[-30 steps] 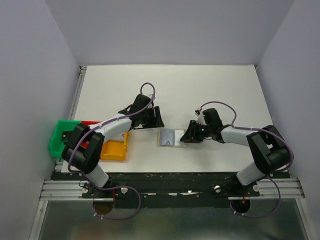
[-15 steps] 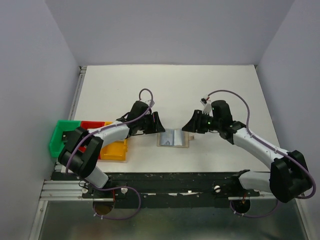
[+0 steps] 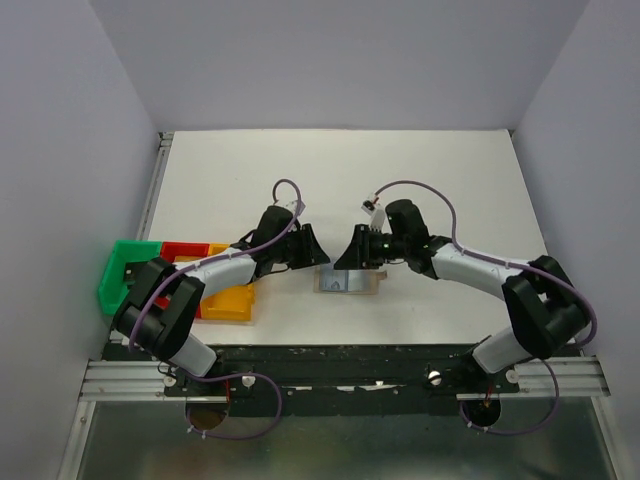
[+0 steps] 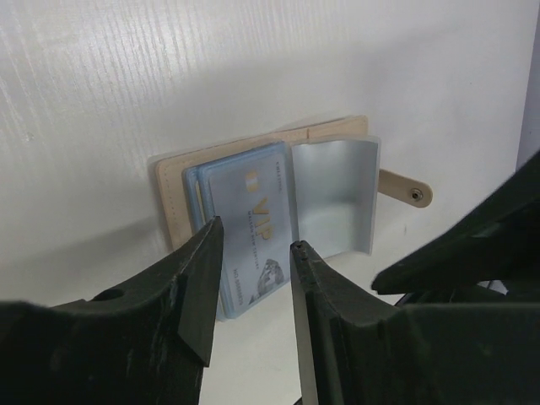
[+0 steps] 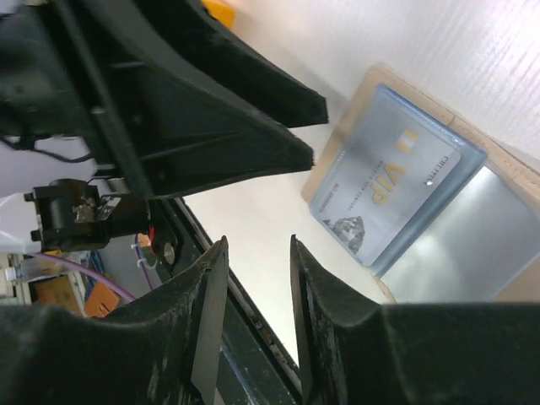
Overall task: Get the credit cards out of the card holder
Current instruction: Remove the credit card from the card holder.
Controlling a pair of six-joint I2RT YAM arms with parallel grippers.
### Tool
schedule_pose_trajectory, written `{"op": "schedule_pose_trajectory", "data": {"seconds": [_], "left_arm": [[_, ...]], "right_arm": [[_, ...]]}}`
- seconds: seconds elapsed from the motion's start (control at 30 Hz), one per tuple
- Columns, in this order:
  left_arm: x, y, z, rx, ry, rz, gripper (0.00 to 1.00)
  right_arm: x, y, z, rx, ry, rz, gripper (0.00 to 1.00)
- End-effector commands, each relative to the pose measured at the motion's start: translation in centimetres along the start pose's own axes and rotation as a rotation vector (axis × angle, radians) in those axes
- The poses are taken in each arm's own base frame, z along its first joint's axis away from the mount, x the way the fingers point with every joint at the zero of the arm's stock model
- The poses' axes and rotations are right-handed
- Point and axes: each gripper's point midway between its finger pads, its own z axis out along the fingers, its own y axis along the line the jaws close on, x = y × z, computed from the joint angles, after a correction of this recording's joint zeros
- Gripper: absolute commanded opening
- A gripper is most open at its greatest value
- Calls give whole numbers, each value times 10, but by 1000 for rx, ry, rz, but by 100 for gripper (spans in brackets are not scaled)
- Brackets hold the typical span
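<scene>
Seemingly the approach step: left end effector and right end effector, both parted and empty, flank the open card holder; next, pinch out its top credit card.

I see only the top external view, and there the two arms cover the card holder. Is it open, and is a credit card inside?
Observer: Yes. In the left wrist view the card holder lies open, with a silver-grey card printed VIP on the panel nearer the left arm.
Operator: And the other panel?
Observer: Its blue-grey sleeve shows no card and curls upward.
Operator: Does either gripper hold something?
Observer: No. The left gripper has its jaws apart in front of the card, and the right gripper has nothing between its open jaws.
</scene>
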Motion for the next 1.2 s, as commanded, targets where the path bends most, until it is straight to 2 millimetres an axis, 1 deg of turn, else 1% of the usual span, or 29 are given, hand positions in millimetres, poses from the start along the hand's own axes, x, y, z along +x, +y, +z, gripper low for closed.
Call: {"op": "schedule_pose_trajectory", "data": {"seconds": [0.0, 0.13, 0.27, 0.37, 0.43, 0.57, 0.8, 1.17], "left_arm": [[-8, -4, 3, 6, -34, -2, 45], [-3, 3, 8, -17, -16, -7, 40], [1, 10, 12, -34, 3, -19, 38], [5, 15, 15, -54, 22, -35, 36], [8, 17, 16, -60, 28, -38, 35], [11, 19, 18, -62, 38, -42, 34], [15, 22, 20, -72, 48, -45, 30], [23, 25, 22, -86, 61, -45, 27]], "right_arm": [[0, -7, 14, -10, 6, 22, 42], [9, -29, 21, 62, 24, 52, 40], [16, -49, 25, 139, 41, 76, 40], [19, -60, 26, 182, 46, 95, 40], [21, -65, 27, 201, 48, 106, 42], [24, -71, 29, 221, 54, 114, 45], [28, -79, 31, 230, 61, 139, 47], [27, -82, 33, 206, 47, 184, 47]]}}
